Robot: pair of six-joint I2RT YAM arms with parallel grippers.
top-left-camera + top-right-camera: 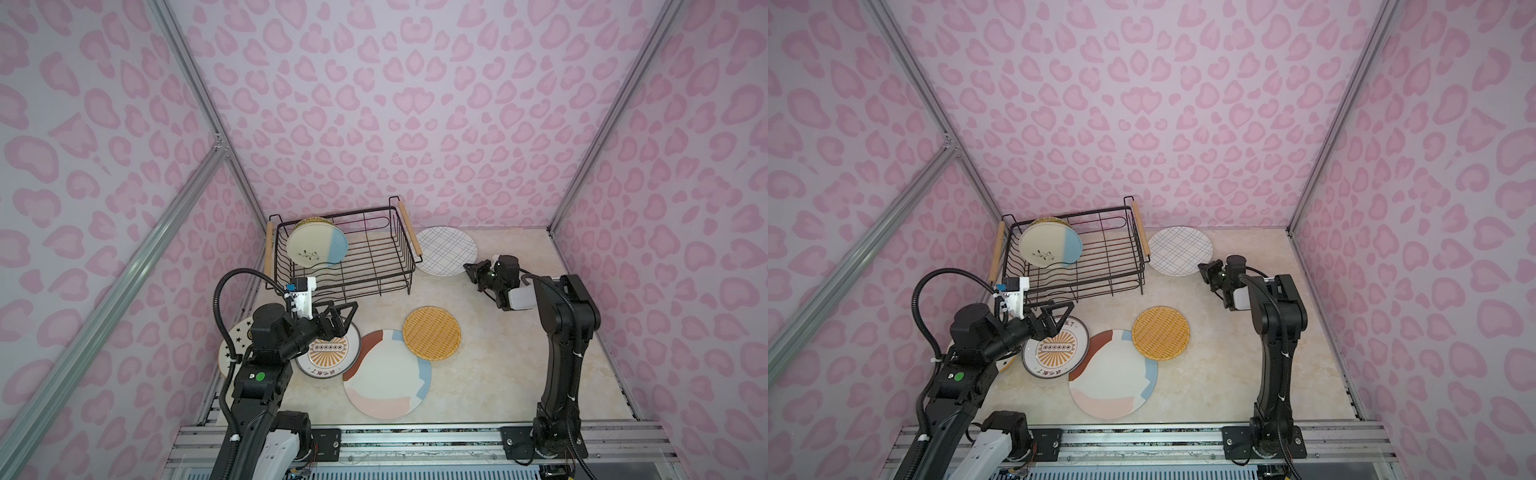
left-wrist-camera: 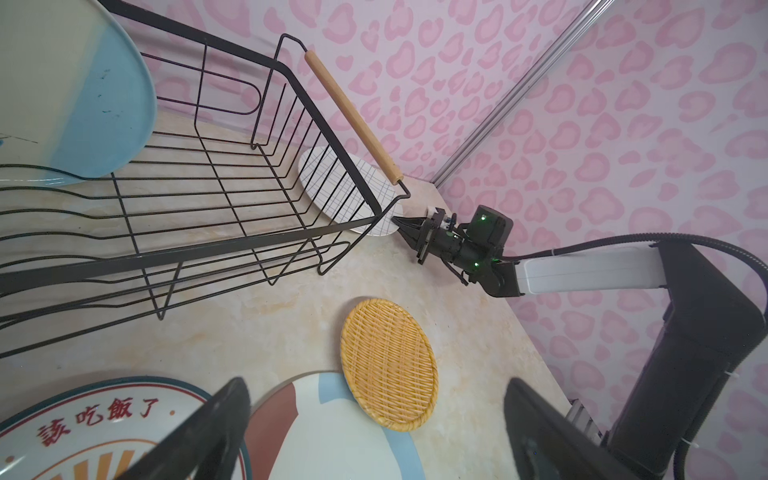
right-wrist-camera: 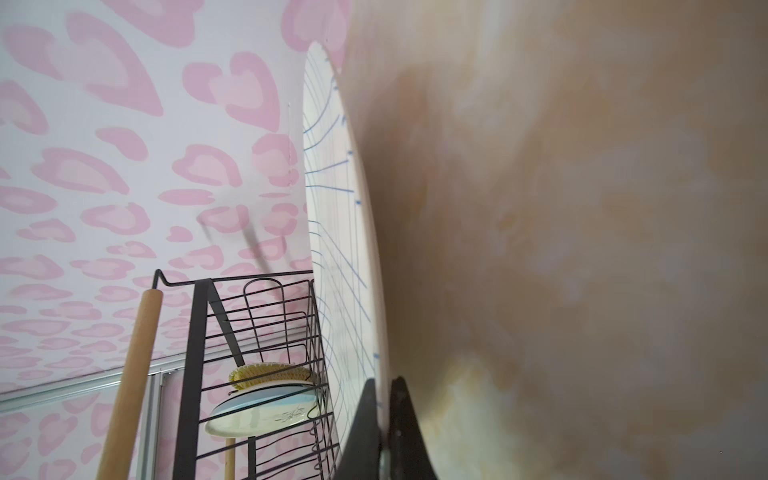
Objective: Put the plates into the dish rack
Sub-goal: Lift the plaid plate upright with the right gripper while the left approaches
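Grid-line plate (image 3: 332,232); rim pinched in right gripper (image 3: 384,380) (closed).

Black arms (image 1: 559,340); white links (image 1: 521,298); corrugated cables (image 1: 216,301)

Sunburst plate (image 2: 83,419) — red "該吃飯了"

- Dish rack (image 1: 410,229) sits at the surface's (image 1: 498,374) 11 o'clock, with two plates (image 1: 316,247) in its 9 o'clock end.
- Grid plate (image 1: 446,249) lies at the rack's 3 o'clock.
- Woven plate (image 1: 432,337) overlaps the patch plate (image 1: 386,374) at its 7 o'clock.
- Sunburst plate (image 1: 328,357), then star plate (image 1: 233,332), lie at 9 o'clock of that.
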